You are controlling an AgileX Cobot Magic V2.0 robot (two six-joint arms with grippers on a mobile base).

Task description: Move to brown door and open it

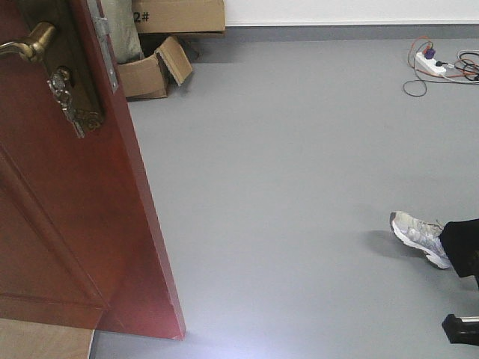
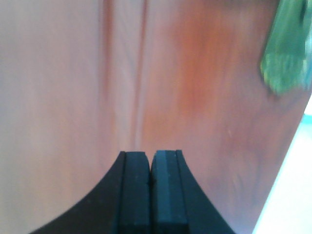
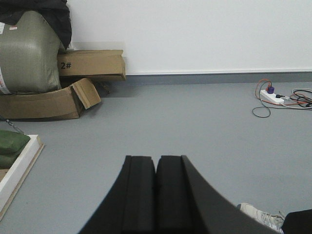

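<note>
Door (image 1: pixel 67 194) fills left of front view — reddish-brown, glossy, swung ajar over grey floor (image 1: pixel 299 187), brass handle (image 1: pixel 30 43) and keys (image 1: pixel 67 101) near its top. Left gripper (image 2: pixel 151 168) pressed shut, empty, close against the door face. Right gripper (image 3: pixel 156 168) also closed, empty, facing cardboard boxes (image 3: pixel 58 97) — a sneaker (image 1: pixel 419 238) at right.
</note>
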